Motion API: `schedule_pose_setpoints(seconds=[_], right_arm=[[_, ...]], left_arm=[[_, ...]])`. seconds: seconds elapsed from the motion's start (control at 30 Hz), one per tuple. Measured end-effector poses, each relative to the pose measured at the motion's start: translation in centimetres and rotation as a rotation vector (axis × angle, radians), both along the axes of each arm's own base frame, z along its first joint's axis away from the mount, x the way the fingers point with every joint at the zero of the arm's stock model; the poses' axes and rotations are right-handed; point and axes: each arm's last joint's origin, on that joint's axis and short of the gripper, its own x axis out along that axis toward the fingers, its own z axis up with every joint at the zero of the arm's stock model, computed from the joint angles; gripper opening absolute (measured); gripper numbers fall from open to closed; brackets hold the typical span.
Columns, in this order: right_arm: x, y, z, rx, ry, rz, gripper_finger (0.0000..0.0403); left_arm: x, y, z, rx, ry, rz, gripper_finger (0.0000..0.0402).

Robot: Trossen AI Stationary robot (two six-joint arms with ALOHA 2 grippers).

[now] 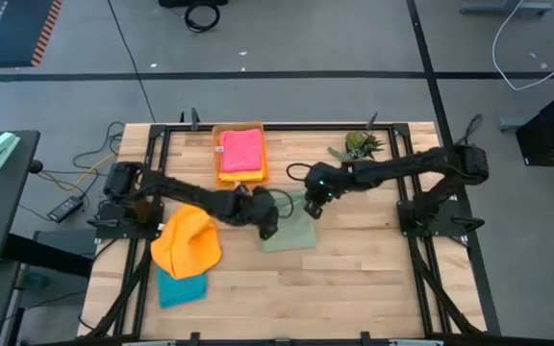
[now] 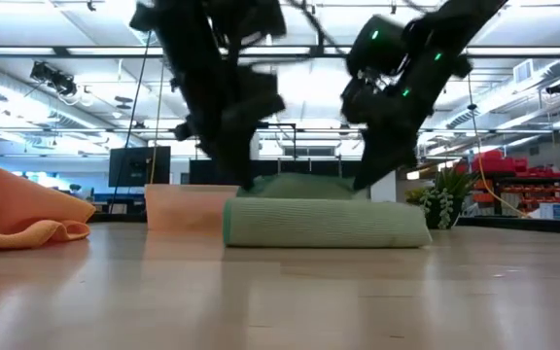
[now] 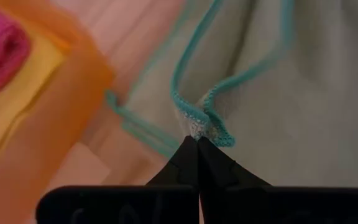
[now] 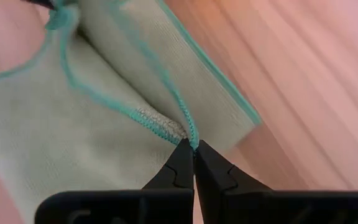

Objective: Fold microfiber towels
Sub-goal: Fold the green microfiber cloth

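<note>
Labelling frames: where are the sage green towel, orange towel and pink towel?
sage green towel [image 1: 291, 235], high view, flat lower part.
orange towel [image 1: 187, 240], high view, crumpled middle.
pink towel [image 1: 241, 150], high view, folded top.

From above, you can't see the sage towel's [image 1: 291, 234] far corners under both arms; the teal towel [image 1: 181, 287] lies half buried beneath the orange towel [image 1: 187, 241].
</note>
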Motion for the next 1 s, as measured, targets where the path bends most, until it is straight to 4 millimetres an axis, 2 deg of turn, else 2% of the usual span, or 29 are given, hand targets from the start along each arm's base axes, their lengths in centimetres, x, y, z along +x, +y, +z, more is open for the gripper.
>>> schedule_pose_setpoints(seconds=[0.13, 0.23, 0.3, 0.4, 0.53, 0.67, 0.77, 0.83, 0.93, 1.0], right_arm=[[0.9, -1.5, -1.6, 0.025, -0.014, -0.012, 0.0006], [1.1, -2.0, -2.0, 0.032, -0.019, -0.034, 0.0018], [1.1, -2.2, -2.1, 0.030, -0.021, -0.043, 0.0033], [1.0, -2.8, -1.7, 0.032, -0.049, -0.072, 0.0064], [0.4, -4.1, -1.1, 0.062, -0.054, -0.154, 0.0115], [-0.8, -4.8, 0.6, 0.063, -0.077, -0.191, 0.0160], [-1.4, -3.8, 2.3, 0.064, -0.110, -0.175, 0.0175], [-1.7, -2.1, 3.1, 0.060, -0.120, -0.121, 0.0173], [-1.5, 0.4, 2.8, 0.053, -0.118, -0.060, 0.0144], [-1.0, 2.0, 2.2, 0.051, -0.123, -0.022, 0.0106]], left_arm=[[0.0, 1.8, -0.7, -0.029, 0.057, 0.018, 0.0000], [0.4, 2.6, -0.8, -0.019, 0.054, -0.006, 0.0004], [0.4, 3.2, -0.8, -0.089, 0.057, -0.014, 0.0018], [0.4, 4.0, -0.9, -0.147, 0.057, 0.005, 0.0049], [0.2, 4.9, -0.7, -0.141, 0.067, 0.009, 0.0095], [-0.6, 5.7, 0.9, -0.136, 0.065, 0.017, 0.0133], [-1.5, 6.0, 2.7, -0.132, 0.033, 0.029, 0.0149], [-1.6, 5.6, 3.7, -0.127, -0.013, 0.019, 0.0151], [-1.1, 4.1, 4.5, -0.124, -0.094, -0.040, 0.0142], [-0.5, 3.0, 4.6, -0.125, -0.152, -0.080, 0.0126]])
